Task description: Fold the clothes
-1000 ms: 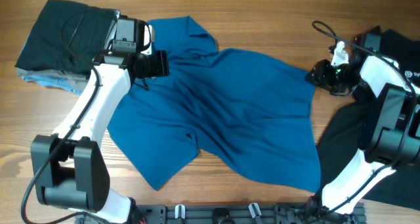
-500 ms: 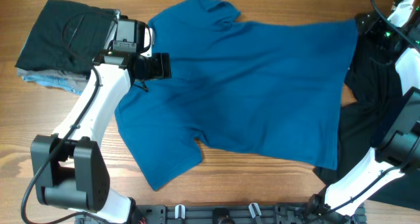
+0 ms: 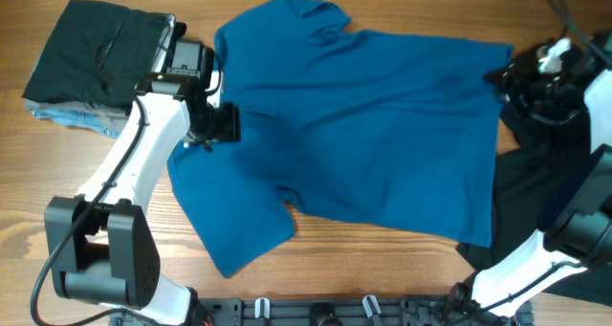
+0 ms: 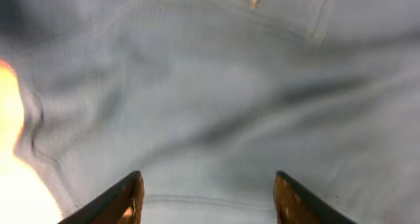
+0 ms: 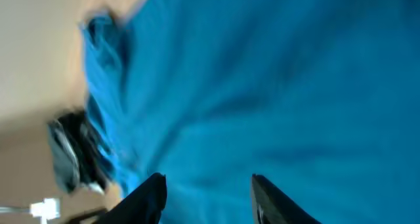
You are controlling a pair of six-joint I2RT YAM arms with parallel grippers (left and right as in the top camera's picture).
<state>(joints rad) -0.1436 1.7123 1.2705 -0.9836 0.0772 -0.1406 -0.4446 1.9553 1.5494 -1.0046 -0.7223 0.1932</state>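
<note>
The blue polo shirt [image 3: 363, 125] lies spread flat across the middle of the table, one sleeve pointing to the near left. My left gripper [image 3: 222, 125] hovers over the shirt's left part. Its jaws are open in the left wrist view [image 4: 209, 194], with washed-out fabric [image 4: 216, 86] and a seam below them. My right gripper [image 3: 505, 77] is above the shirt's right edge. Its jaws are open in the right wrist view [image 5: 209, 194], with blue fabric [image 5: 275, 73] beyond them and nothing between them.
A stack of dark folded clothes [image 3: 91, 49] sits at the far left with a pale blue piece [image 3: 81, 120] under it. A black garment [image 3: 545, 183] lies at the right, partly under the shirt. A rack [image 3: 335, 312] runs along the near edge.
The shirt's right side was pulled out to the right and now lies flat. My right gripper then rose above the shirt's right edge. My left gripper shifted slightly nearer.
</note>
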